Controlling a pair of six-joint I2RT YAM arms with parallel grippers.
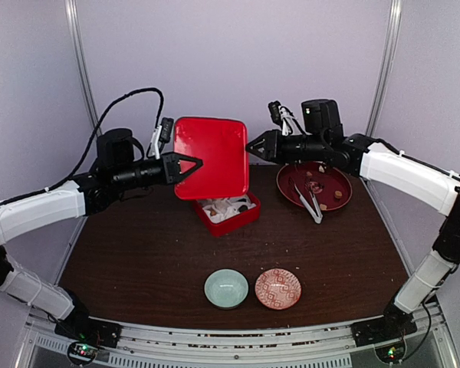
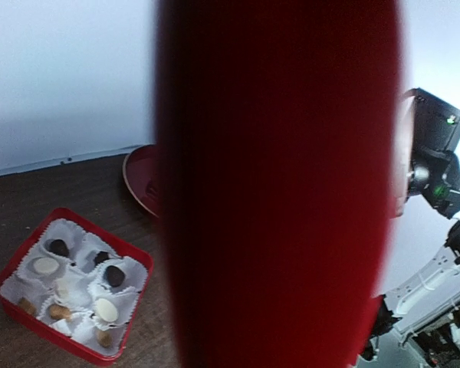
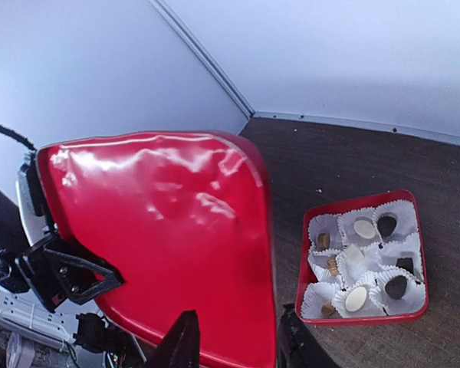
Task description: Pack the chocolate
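The red lid hung upright in the air above the back of the table, between the two arms. The left gripper was clamped on the lid's left edge. In the left wrist view the lid stood edge-on and blurred, filling the middle of the picture, so its own fingers could not be seen there. The right gripper was opening at the opposite edge, and its wrist view showed one finger across the lid's glossy face and the other just past the rim. Below and slightly in front of the lid sat the open red box, lined with white paper cups. Most of the chocolate lay in those cups: whitish, tan and dark pieces, one or two to a cup. A few more pieces rested on the dark red plate to the right of the box, beside the silver tongs that lay across the plate with their joined end over its near rim. Nearer the arms' bases stood a pale green bowl and a red patterned bowl, side by side and well apart from the box.
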